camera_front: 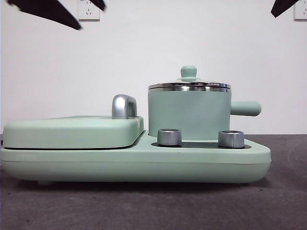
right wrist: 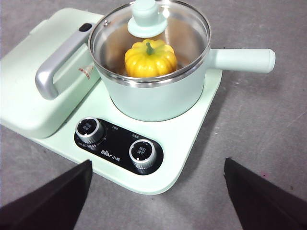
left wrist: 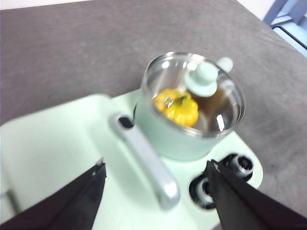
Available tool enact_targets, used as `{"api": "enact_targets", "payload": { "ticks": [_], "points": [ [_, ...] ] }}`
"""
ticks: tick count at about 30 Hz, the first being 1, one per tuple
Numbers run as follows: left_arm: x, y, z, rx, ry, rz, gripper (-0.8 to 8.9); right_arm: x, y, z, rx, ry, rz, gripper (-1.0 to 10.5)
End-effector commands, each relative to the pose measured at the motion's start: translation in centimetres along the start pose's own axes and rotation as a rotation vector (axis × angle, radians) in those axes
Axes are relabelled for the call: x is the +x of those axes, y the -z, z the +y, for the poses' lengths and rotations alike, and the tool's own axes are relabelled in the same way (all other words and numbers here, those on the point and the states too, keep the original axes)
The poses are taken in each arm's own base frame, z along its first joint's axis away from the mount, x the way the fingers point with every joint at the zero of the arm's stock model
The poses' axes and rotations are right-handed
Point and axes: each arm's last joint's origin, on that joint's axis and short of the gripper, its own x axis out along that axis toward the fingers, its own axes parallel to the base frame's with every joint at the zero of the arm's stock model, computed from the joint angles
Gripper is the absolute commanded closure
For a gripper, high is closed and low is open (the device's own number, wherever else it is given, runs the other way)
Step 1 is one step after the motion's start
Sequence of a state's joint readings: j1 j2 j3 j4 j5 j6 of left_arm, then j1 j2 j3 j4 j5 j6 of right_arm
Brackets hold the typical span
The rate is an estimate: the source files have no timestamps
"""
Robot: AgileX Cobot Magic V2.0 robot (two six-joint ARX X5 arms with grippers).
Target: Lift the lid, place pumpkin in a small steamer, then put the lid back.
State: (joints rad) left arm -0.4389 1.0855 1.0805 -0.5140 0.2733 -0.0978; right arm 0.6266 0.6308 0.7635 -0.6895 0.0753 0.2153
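Both grippers empty: left gripper (left wrist: 156, 191) moving, fingers part open, right gripper (right wrist: 158, 201) closing above the grey worktop (right wrist: 268, 143). Lid (right wrist: 149, 38) seated on small steamer (right wrist: 158, 96); pumpkin (right wrist: 150, 58) inside, visible through glass. Steamer handle (right wrist: 242, 60) at 3 o'clock. Steamer sits on appliance base (right wrist: 192, 139), two knobs (right wrist: 89, 129) in front.

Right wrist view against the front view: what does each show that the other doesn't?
Only the right wrist view shows the glossy yellow-orange ribbed pumpkin inside the pot, seen through the round clear glass lid. Only the front view shows the white wall socket. Both show the lid seated on the small mint-green cylindrical steamer pot, and the two silver knobs.
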Motion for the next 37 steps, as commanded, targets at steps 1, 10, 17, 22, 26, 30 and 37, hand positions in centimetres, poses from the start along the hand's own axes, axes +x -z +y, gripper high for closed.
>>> {"api": "enact_targets", "payload": {
  "ticks": [1, 10, 17, 22, 26, 30, 37],
  "points": [
    [-1.6, 1.0, 0.0, -0.002, -0.016, -0.01, 4.7, 0.2, -0.3, 0.2, -0.022, -0.006, 0.001, 5.2],
    [-6.4, 6.2, -0.1, -0.041, -0.121, 0.011, 4.7, 0.5, -0.3, 0.2, -0.026, -0.003, 0.011, 5.2],
    [-8.2, 9.2, -0.4, -0.062, -0.129, 0.066, 4.71, 0.5, -0.3, 0.2, -0.026, -0.003, 0.012, 5.2],
    [-8.9, 9.5, -0.7, -0.053, -0.123, 0.049, 4.73, 0.5, -0.2, 0.2, -0.024, -0.004, 0.013, 5.2],
    [-9.1, 9.6, -0.8, -0.05, -0.117, 0.052, 8.06, 0.4, -0.2, 0.2, -0.028, -0.001, 0.011, 9.7],
    [-9.2, 9.8, -0.8, -0.053, -0.109, 0.064, 8.07, 0.4, -0.3, 0.3, -0.022, -0.03, 0.011, 9.1],
    [-9.2, 9.8, -0.8, -0.053, -0.108, 0.063, 8.07, 0.4, -0.3, 0.3, -0.022, -0.027, 0.011, 9.1]
  ]
}}
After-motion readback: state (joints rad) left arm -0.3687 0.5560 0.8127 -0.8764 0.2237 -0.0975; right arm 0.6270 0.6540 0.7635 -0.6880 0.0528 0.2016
